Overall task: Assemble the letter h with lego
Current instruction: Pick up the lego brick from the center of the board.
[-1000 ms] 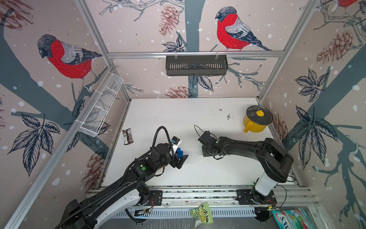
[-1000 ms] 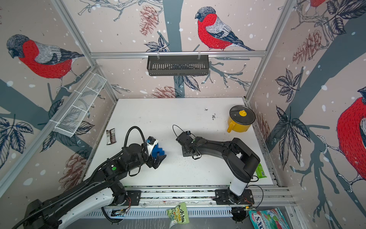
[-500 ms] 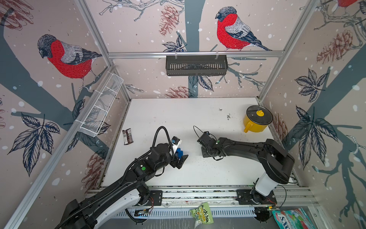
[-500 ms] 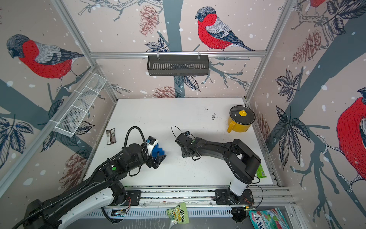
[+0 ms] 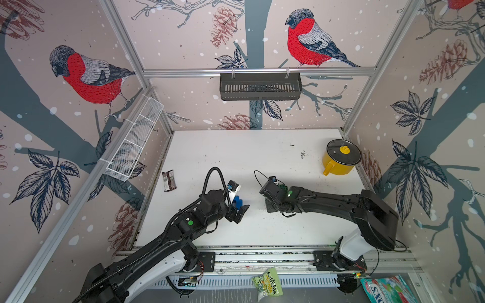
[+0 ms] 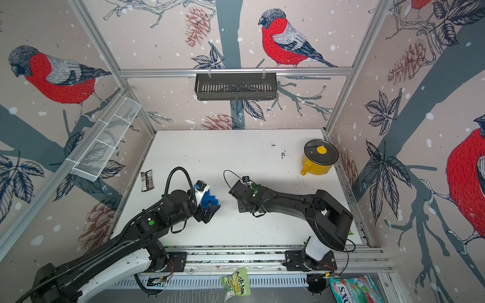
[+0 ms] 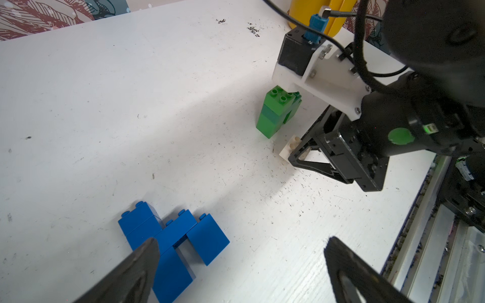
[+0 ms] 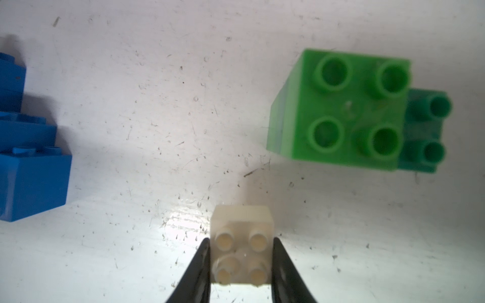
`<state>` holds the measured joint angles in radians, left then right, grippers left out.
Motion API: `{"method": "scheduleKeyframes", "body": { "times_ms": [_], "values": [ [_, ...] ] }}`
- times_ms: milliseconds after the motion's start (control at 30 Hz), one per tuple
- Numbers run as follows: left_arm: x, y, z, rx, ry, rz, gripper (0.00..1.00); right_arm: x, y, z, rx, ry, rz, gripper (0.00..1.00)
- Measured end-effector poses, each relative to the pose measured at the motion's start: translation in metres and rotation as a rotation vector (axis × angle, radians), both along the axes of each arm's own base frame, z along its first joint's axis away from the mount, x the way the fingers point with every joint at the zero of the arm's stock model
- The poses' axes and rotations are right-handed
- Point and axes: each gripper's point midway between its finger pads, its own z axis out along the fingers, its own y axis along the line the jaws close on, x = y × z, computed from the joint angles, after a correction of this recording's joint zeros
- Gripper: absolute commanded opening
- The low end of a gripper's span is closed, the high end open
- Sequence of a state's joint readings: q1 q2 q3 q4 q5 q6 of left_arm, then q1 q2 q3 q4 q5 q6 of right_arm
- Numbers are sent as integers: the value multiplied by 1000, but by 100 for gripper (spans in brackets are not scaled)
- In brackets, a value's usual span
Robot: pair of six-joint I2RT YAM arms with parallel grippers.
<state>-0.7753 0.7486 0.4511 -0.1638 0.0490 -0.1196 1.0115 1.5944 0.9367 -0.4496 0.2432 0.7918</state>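
A blue lego assembly point(image 7: 170, 244) of several bricks lies flat on the white table, also seen in both top views point(image 5: 238, 201) point(image 6: 210, 200). My left gripper point(image 7: 241, 251) hangs open just over it, one finger above its edge and nothing between the jaws. A green lego stack point(image 8: 338, 112) stands upright to the right of it point(image 7: 275, 112). Beside the green stack, a small white lego brick point(image 8: 242, 249) is held studs up just off the table. My right gripper point(image 8: 241, 262) is shut on it, a finger pressed against each side.
A yellow pot point(image 5: 338, 162) with a dark lid stands at the back right. A dark snack wrapper point(image 5: 169, 181) lies near the left wall. A white wire basket point(image 5: 133, 141) hangs on the left wall and a black shelf point(image 5: 259, 86) on the back rail.
My right gripper's fingers have closed onto the white brick and its wrist has shifted slightly. The left arm and the blue assembly have not moved.
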Motion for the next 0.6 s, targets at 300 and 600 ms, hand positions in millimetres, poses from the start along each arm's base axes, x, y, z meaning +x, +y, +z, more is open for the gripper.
{"method": "scheduleKeyframes", "body": {
  "times_ms": [300, 600],
  "values": [
    [0, 0, -1, 4, 3, 1, 98, -4, -1, 27, 32, -29, -13, 1],
    [3, 2, -3, 17, 1, 20, 98, 1, -6, 61, 63, -86, -31, 1]
  ]
}}
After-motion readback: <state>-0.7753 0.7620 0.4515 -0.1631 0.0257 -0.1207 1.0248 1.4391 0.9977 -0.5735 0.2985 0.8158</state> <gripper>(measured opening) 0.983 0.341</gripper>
